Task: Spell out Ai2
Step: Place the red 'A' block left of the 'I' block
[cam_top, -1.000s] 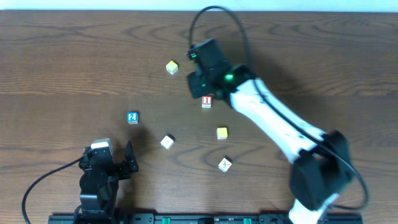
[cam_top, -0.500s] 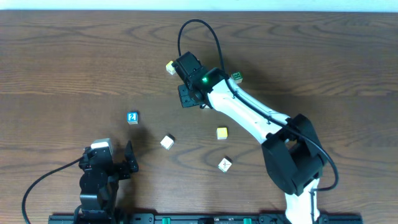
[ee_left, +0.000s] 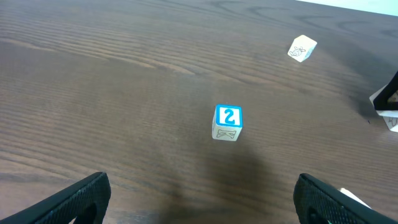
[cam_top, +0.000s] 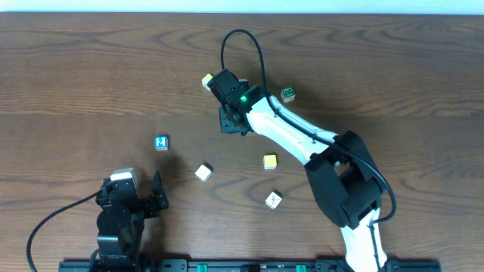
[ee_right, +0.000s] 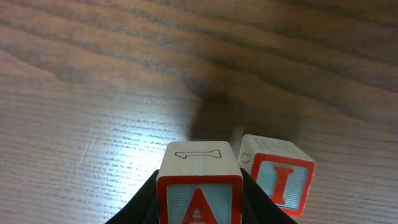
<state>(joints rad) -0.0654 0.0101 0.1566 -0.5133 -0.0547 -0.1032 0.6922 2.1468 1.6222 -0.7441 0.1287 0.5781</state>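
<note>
Right hand (cam_top: 231, 122) closed on A cube (ee_right: 199, 186) | I cube (ee_right: 278, 177) just beside, to A's right in the wrist view | left hand (ee_left: 205, 202) wide open, empty, 2 cube (ee_left: 228, 122) ahead

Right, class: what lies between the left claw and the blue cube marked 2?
Only bare table: nothing sits between the left claw and the blue 2 cube, as the left wrist view shows.
</note>
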